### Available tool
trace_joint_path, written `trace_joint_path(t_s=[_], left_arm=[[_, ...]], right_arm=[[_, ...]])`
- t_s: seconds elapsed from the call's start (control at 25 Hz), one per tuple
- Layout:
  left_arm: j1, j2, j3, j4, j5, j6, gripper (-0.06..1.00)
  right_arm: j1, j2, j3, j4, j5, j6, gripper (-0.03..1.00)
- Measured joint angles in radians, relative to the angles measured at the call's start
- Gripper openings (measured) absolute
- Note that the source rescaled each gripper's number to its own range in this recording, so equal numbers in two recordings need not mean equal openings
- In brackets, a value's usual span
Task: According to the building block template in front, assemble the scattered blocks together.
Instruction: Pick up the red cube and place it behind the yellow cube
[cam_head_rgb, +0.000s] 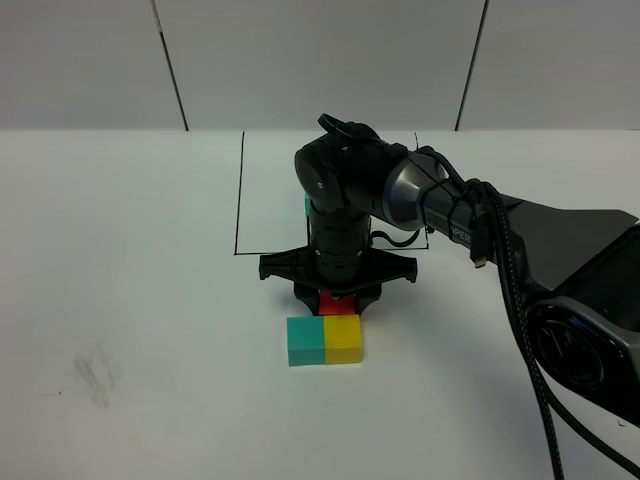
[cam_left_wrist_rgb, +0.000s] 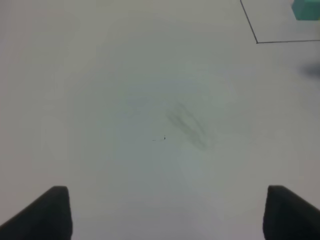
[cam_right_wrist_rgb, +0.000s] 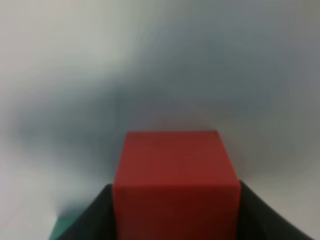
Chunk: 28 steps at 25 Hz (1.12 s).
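The right pincer (cam_head_rgb: 338, 296) is clamped on the red cube (cam_right_wrist_rgb: 175, 180), one dark jaw against each side face, and holds it low over the counter (cam_head_rgb: 150, 300) just behind the teal cube (cam_head_rgb: 305, 340) and yellow cube (cam_head_rgb: 344, 337). Those two sit touching, side by side, teal on the left in the high view, in front of the black outline (cam_head_rgb: 240, 200). The red cube looks to be above the yellow one's far edge; whether it touches either cube or the counter cannot be told.

The cubes look light, rigid and matte, so they should hold well across two flat opposite faces, but a nudge would slide them easily.

The framed template is mostly hidden behind the arm; only a sliver of its teal block (cam_head_rgb: 306, 205) shows. The main hazard is the wide pincer body knocking the joined pair. The left pincer (cam_left_wrist_rgb: 165, 212) hangs open and empty over bare counter near a grey smudge (cam_left_wrist_rgb: 187, 125), well clear.
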Motion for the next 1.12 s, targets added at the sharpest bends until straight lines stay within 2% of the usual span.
trace_joint_path(t_s=[0.28,0.6,1.12], left_arm=[[0.0,0.0,0.0,0.0,0.0,0.0,0.7],[0.0,0.0,0.0,0.0,0.0,0.0,0.7],[0.0,0.0,0.0,0.0,0.0,0.0,0.7]], right_arm=[[0.0,0.0,0.0,-0.006,-0.003,-0.02,0.19],[0.001,0.0,0.0,-0.067,0.023,-0.016,0.19],[0.001,0.0,0.0,-0.069,0.024,-0.016,0.19]])
